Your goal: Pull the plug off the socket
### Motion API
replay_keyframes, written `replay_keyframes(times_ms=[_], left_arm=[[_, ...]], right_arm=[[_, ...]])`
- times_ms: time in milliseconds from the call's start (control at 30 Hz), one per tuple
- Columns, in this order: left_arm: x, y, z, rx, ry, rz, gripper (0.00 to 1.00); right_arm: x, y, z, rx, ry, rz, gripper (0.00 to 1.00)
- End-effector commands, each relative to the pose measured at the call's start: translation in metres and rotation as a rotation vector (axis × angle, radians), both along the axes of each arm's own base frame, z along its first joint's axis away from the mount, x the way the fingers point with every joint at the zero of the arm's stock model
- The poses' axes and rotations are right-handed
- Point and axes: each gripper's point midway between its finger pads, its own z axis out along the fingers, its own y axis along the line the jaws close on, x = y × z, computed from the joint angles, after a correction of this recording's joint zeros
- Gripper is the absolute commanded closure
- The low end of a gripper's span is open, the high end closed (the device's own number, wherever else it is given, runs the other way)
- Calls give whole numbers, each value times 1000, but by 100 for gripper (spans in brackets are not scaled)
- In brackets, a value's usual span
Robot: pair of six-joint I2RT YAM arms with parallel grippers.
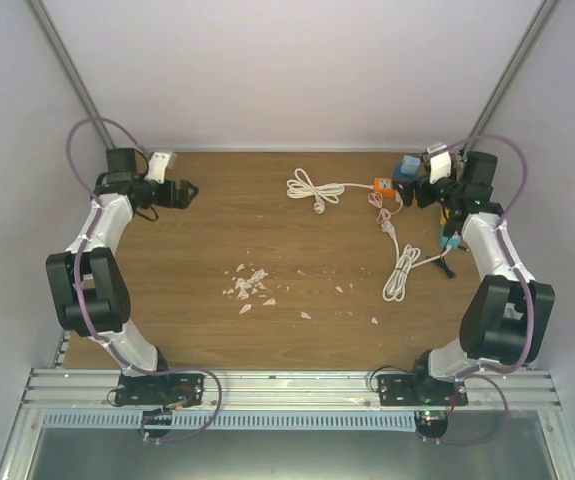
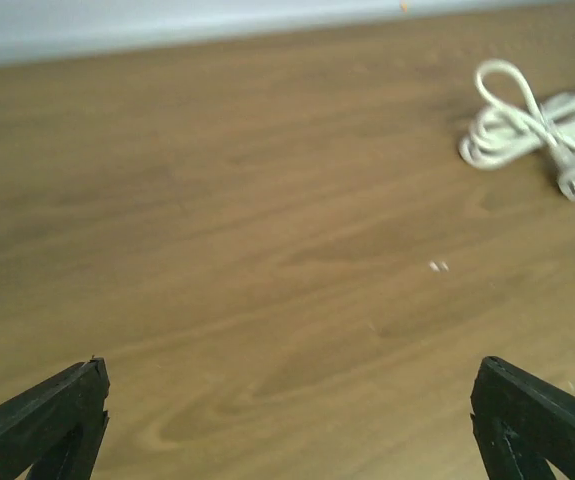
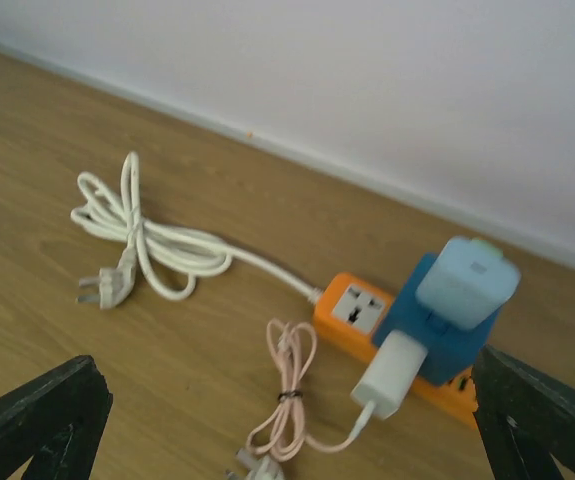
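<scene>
**A:** Where does the task's thing sit, and what are the arms doing?

**B:** The white plug (image 3: 391, 375) is seated in the blue adapter (image 3: 422, 325). The adapter rides on the orange power strip (image 3: 352, 308) at the far right of the table (image 1: 197, 320). The right gripper (image 3: 287, 358) hovers just short of it, jaws spread wide and empty. The left gripper (image 2: 291, 362) is equally spread and empty, well apart at the far left.

**A:** What could go wrong?

**B:** The strip lies loose with nothing pinning it. A lone tug from the right arm would probably drag or lift the strip and adapter along with the plug. The adapter might also leave the strip before the plug leaves the adapter. The pale blue block (image 3: 467, 278) sits just above the plug, so a finger could catch it. A thin pinkish cable (image 3: 292, 385) is looped right under the approach.

**A:** What does each view add?

**B:** Only the right wrist view shows the plug clearly. The top view makes it too small to read, but it shows the left arm's distance from the strip, a second cable bundle (image 1: 402, 272) and white scraps (image 1: 250, 285). The left wrist view shows only the coiled white cord (image 2: 527, 125) and bare wood.
</scene>
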Motion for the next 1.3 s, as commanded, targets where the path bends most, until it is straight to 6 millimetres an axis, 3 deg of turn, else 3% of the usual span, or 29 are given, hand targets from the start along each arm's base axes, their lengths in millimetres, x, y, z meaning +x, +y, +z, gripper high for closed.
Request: replay_keyframes(times_ms=[0, 200, 400, 600, 633, 800, 1033, 1267], left_arm=[[-13, -29, 8, -9, -60, -71, 1], [-25, -80, -9, -17, -44, -233, 1], [-29, -118, -4, -65, -54, -383, 1], [-38, -128, -5, -70, -60, -440, 1], [-41, -127, -7, -68, -58, -441, 1], [-51, -120, -13, -70, -46, -436, 1], [-59, -119, -14, -101, -26, -437, 1], [-57, -121, -14, -129, -10, -440, 1]], right_arm=[[-12, 6, -19, 12, 69, -37, 0], [-24, 20, -49, 22, 154, 3, 0], [-15, 45, -54, 13, 173, 106, 0], [15, 72, -64, -9, 191, 182, 0], [20, 85, -67, -17, 193, 208, 0], [53, 118, -91, -32, 228, 263, 9], [84, 169, -131, -66, 255, 313, 17], [115, 193, -165, -85, 271, 280, 23]])
